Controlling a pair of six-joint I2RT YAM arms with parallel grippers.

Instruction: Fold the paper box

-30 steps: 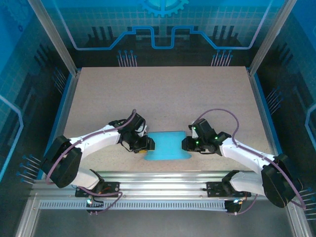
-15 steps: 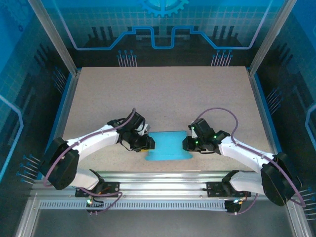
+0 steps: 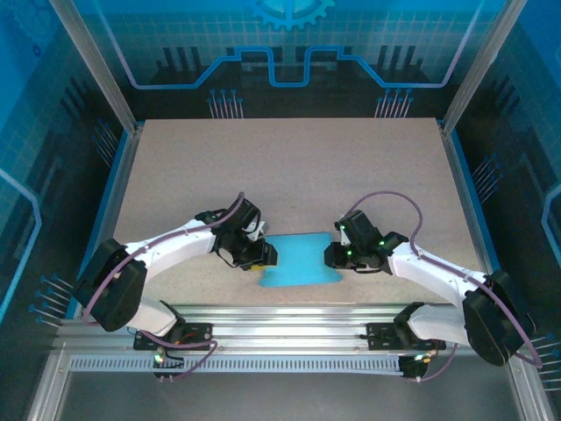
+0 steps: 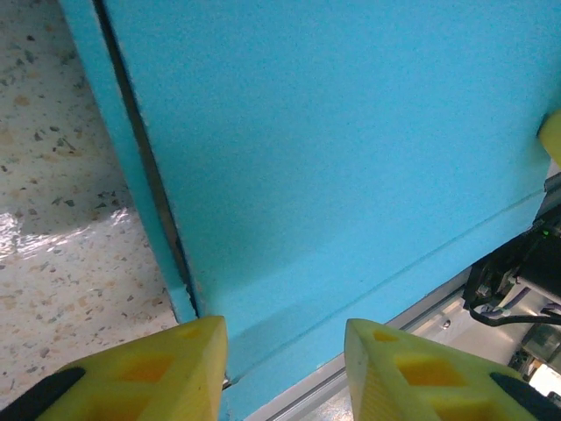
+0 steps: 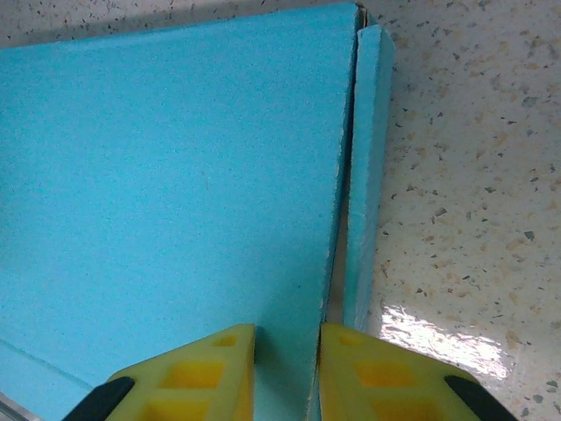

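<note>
Probably light, crease-prone; pinch paper box (image 5: 175, 175) at folded edges; right fingers (image 5: 197, 373) slightly open; left fingers (image 4: 149, 373) wider apart.

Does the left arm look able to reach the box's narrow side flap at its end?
Probably yes. The left gripper, fingers apart, is at that end of the paper box; the narrow side flap lies uncovered beside it, and the right gripper is at the opposite end.

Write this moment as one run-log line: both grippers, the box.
left gripper: open, astride paper box left end | right gripper: slightly open over paper box right-end edge | paper box: on table, blue side up
</note>
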